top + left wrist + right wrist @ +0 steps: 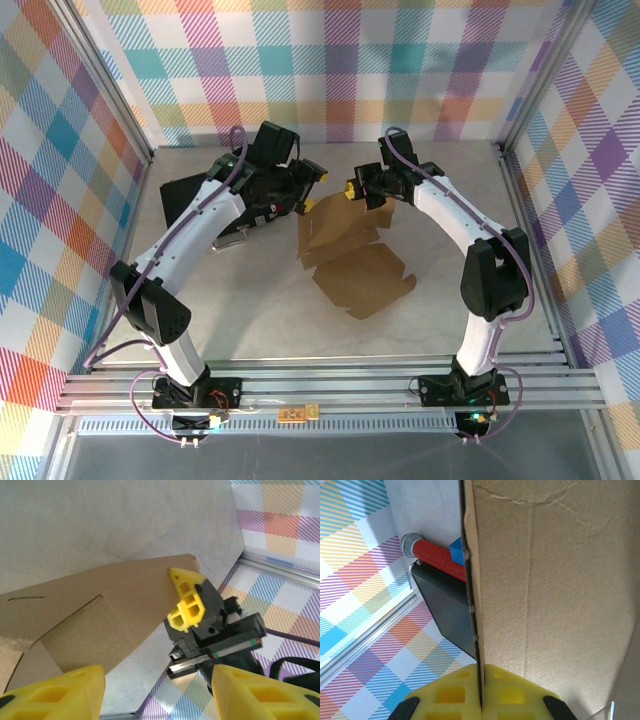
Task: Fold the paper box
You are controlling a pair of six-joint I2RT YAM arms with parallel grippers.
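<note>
paper box [352, 268] clamped in r end effector [351, 189], l end effector [157, 694] spread

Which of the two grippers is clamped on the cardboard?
The right gripper: it pinches the raised edge of the paper box. The left gripper stands open beside the box, with nothing between its jaws.

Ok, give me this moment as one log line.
task: fold box | left fingers: open, empty, facing box | right fingers: shut on box edge, panel lifted | status: box not yet folded
</note>
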